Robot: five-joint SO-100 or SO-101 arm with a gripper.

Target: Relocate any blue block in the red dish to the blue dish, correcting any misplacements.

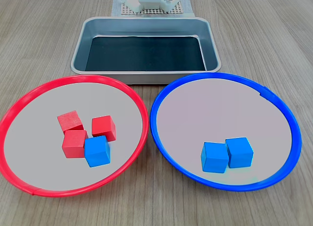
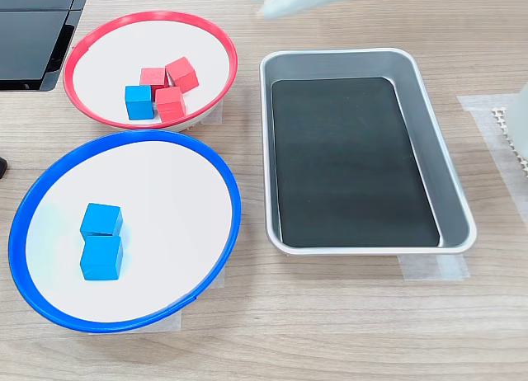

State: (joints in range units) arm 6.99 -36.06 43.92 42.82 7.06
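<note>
The table (image 1: 44, 35) looks like pale wood-grain laminate, smooth and matt. On it, the metal tray (image 1: 79, 44) has a brushed, dull-silver sheen, with a dark matt liner (image 2: 351, 162) covering its floor. Beside the tray, the red dish (image 1: 29, 96) and the blue dish (image 1: 288, 118) have shiny plastic-looking rims and matt pale grey insides. The blue block (image 1: 97, 150) in the red dish looks smooth and slightly glossy, as do the red blocks (image 1: 70, 122) touching it.
</note>
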